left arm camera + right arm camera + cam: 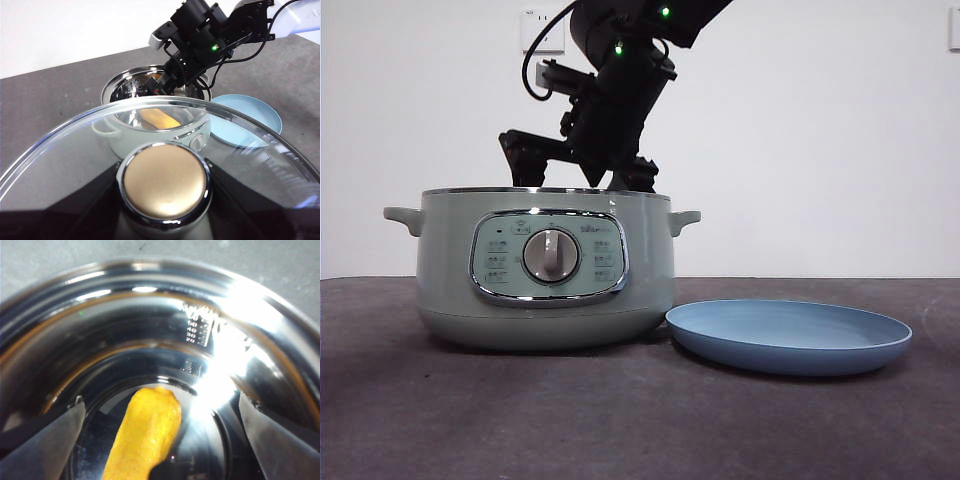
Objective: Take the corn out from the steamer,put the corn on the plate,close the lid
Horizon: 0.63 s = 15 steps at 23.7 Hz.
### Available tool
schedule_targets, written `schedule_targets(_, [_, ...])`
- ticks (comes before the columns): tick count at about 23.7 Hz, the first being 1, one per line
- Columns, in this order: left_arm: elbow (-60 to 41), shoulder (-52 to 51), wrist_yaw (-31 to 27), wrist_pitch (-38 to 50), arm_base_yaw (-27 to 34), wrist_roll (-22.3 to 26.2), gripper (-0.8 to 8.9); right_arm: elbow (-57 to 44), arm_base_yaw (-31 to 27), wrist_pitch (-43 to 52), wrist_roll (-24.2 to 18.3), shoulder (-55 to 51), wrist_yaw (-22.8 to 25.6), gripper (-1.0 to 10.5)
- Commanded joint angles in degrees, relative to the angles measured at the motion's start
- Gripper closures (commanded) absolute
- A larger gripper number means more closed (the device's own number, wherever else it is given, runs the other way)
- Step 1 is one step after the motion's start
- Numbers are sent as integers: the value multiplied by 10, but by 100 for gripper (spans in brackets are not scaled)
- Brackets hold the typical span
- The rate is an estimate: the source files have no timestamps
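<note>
On the shiny steel floor of the steamer point(545, 270) lies the corn point(145, 435), a short yellow-orange cob on its side, its tapered end toward the far wall. It looks light and stiff, though the rounded, probably damp surface could roll or slip against smooth pads, and the polished bowl gives it nothing to brace on. The best hold, I judge, is across the thick middle, jaws square to its length, not near the narrowing tip.

The right claw point(160, 440) hangs inside the pot's mouth directly above the cob, its jaws spread wide to either side and not yet touching it. In the front view that arm descends dark from above behind the rim.

The left claw point(162, 210) is off to the side, held clear of the pot, pinching the knob of the glass lid point(70, 150); glass is heavy and breakable, so it wants a steady carry. The plate point(790, 337) sits on the table point(620, 420) just beside the steamer, bare.
</note>
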Motion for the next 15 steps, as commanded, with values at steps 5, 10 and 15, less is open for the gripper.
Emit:
schedule_targets(5, [5,-4,-1,24,1,-3,820,2,12,3,-5,26,1,258])
schedule_targets(10, [5,-4,1,22,1,-3,820,2,16,-3,-5,27,1,258])
schedule_targets(15, [5,-4,1,18,1,-3,820,2,19,-32,-3,44,1,259])
